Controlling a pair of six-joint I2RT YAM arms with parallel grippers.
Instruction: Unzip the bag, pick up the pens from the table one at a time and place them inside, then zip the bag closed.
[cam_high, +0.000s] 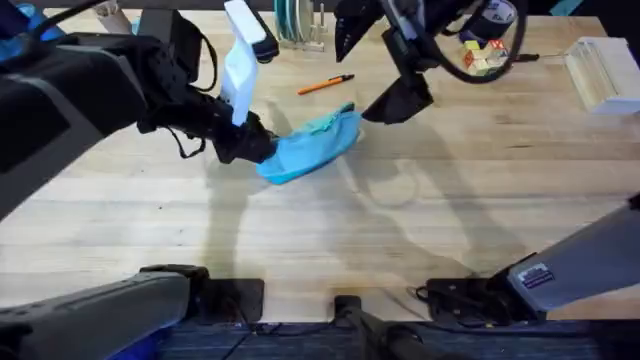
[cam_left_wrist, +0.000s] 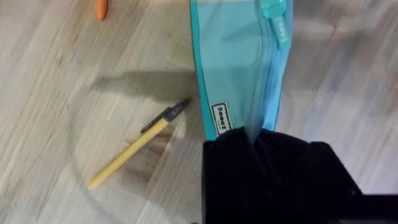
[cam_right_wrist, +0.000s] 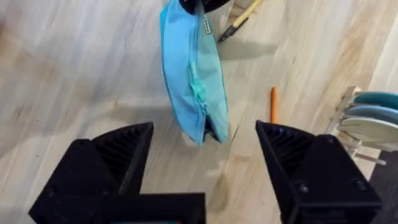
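1. Overhead, the turquoise pencil pouch (cam_high: 312, 146) lies mid-surface (cam_high: 330, 240), one end pinched by the left tool (cam_high: 252, 142); the orange pen (cam_high: 325, 84) lies apart behind it.
2. The left wrist view adds the tan pen (cam_left_wrist: 138, 143) just beside the pouch and its zip pull (cam_left_wrist: 274, 9).
3. The right wrist view shows the right tool (cam_right_wrist: 202, 152) spread wide above the pouch's free end.

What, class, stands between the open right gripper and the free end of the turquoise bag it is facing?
Nothing visible. In the right wrist view, only bare table lies between the right gripper and the bag. The left gripper clamps the bag's far end; both pens lie off to the side.
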